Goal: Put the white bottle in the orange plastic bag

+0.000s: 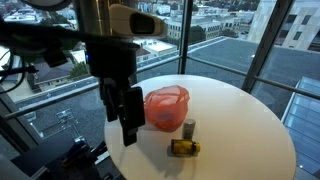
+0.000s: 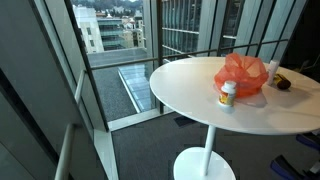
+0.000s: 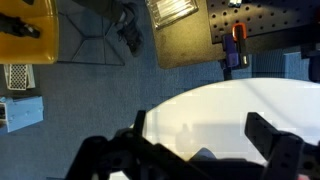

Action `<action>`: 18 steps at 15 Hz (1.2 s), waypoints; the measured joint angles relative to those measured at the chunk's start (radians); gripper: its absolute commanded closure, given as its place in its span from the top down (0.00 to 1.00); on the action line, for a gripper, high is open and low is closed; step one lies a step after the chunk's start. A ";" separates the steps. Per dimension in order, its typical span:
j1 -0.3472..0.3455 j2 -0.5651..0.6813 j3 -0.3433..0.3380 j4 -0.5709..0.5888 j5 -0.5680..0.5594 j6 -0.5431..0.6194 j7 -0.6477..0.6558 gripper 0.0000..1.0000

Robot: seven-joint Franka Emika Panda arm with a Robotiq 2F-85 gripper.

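The orange plastic bag (image 1: 167, 107) sits crumpled, mouth upward, on the round white table (image 1: 240, 120); it also shows in an exterior view (image 2: 240, 72). A small white bottle with a white cap (image 2: 228, 94) stands against the bag. Another pale bottle (image 1: 188, 128) stands upright on the bag's other side (image 2: 272, 70). My gripper (image 1: 128, 125) hangs above the table beside the bag, apart from it. In the wrist view the gripper (image 3: 200, 132) is open and empty over bare tabletop.
A yellow bottle (image 1: 183, 148) lies on its side near the table's middle. Large windows and a railing (image 1: 60, 85) surround the table. On the floor below are a yellow chair (image 3: 25, 35) and a brown stand (image 3: 180, 35).
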 measured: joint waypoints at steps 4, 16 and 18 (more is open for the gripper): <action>0.014 0.021 0.000 0.010 0.013 0.035 0.040 1.00; 0.022 0.284 -0.022 0.128 0.165 0.262 0.226 1.00; 0.020 0.359 -0.031 0.158 0.199 0.301 0.244 1.00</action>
